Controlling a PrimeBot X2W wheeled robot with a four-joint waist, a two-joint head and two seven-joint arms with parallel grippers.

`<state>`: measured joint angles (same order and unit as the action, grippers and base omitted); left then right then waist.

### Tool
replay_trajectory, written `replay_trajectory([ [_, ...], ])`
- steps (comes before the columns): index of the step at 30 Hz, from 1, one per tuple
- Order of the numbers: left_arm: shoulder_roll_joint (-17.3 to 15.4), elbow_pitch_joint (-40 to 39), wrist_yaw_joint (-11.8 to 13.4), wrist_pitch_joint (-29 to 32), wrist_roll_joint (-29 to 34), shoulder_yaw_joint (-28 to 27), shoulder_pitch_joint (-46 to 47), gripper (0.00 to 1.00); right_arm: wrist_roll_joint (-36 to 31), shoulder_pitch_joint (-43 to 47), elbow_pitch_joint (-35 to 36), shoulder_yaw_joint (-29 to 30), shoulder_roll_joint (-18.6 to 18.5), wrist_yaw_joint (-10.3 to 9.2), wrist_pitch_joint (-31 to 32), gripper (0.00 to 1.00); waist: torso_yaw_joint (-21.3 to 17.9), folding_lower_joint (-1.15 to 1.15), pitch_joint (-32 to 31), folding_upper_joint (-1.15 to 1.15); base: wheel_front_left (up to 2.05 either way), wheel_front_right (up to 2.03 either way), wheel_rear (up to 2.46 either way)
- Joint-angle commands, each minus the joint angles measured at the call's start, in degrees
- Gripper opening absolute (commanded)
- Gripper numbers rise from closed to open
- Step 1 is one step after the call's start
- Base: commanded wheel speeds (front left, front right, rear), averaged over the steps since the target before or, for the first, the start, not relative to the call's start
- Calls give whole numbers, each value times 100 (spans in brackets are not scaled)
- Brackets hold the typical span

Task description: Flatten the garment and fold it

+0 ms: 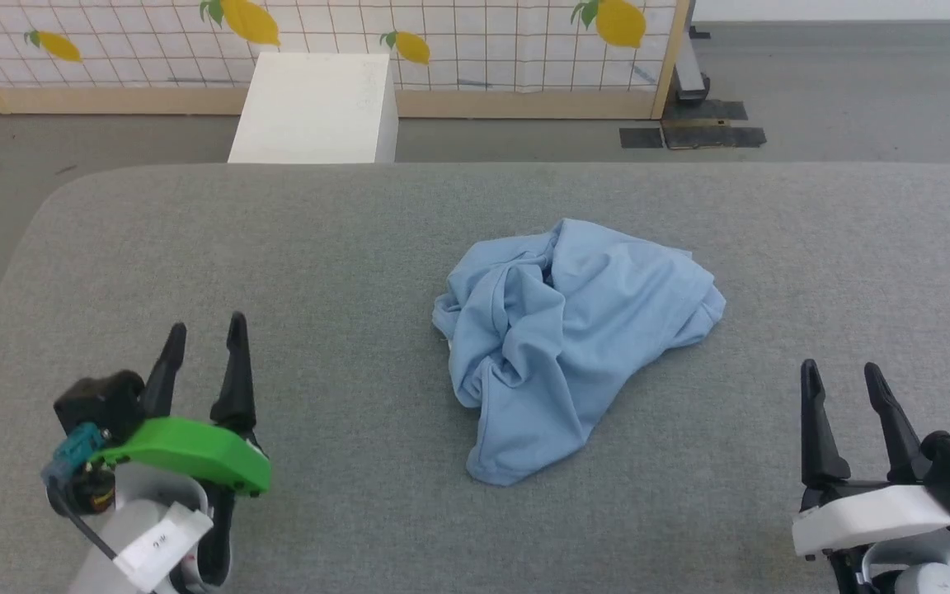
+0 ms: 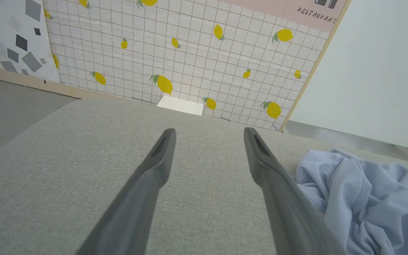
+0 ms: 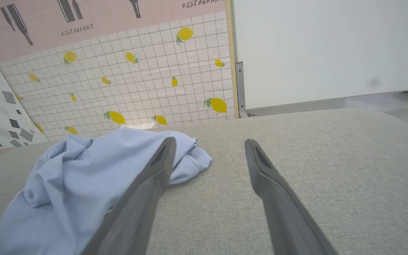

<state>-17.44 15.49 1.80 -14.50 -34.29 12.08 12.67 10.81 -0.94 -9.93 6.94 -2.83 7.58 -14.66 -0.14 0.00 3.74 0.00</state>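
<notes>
The garment (image 1: 566, 338) is a light blue knit shirt lying crumpled in a heap at the middle of the grey padded table (image 1: 343, 247). Its collar, buttons and print are hidden in the folds. My left gripper (image 1: 203, 330) stands open at the lower left, well clear of the cloth, with nothing between its fingers. My right gripper (image 1: 842, 371) is open too, at the lower right, a short way from the heap's right edge. In the left wrist view the garment (image 2: 363, 202) lies right of my open left gripper (image 2: 209, 132). From the right wrist, the garment (image 3: 83, 177) lies left of the open right gripper (image 3: 209, 141).
A white box (image 1: 314, 107) stands on the floor just past the table's far edge. Behind it runs a lemon-print tiled panel (image 1: 458, 41) with a wooden frame. Dark floor plates (image 1: 693, 132) lie at the far right. The table's left corner is rounded.
</notes>
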Motion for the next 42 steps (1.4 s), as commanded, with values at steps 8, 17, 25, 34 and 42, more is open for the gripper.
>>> replay_trajectory([
  [8, 85, -34, 19, -49, 47, -46, -505, 100, 49, 196, 197, -189, -5, -9, -34, 100, -36, 0, -136, 0, 0, 0, 0],
  [17, 11, -121, 235, -49, 380, 103, -672, 100, 15, 356, 227, -263, -5, -9, -34, 100, -28, 0, -220, 0, 0, 0, 0],
  [25, -24, -145, 227, -49, 445, 176, -781, 100, -4, 403, 179, -279, -5, -9, -34, 100, -51, 0, -289, 0, 0, 0, 0],
  [34, -14, -117, 198, 7, 361, 221, -802, 100, -40, 416, 144, -282, -5, -9, -34, 100, -55, 0, -309, 0, 0, 0, 0],
  [42, -28, -133, 216, 5, 350, 239, -790, 100, -73, 385, 114, -261, -5, -9, -34, 100, -42, 0, -274, 0, 0, 0, 0],
])
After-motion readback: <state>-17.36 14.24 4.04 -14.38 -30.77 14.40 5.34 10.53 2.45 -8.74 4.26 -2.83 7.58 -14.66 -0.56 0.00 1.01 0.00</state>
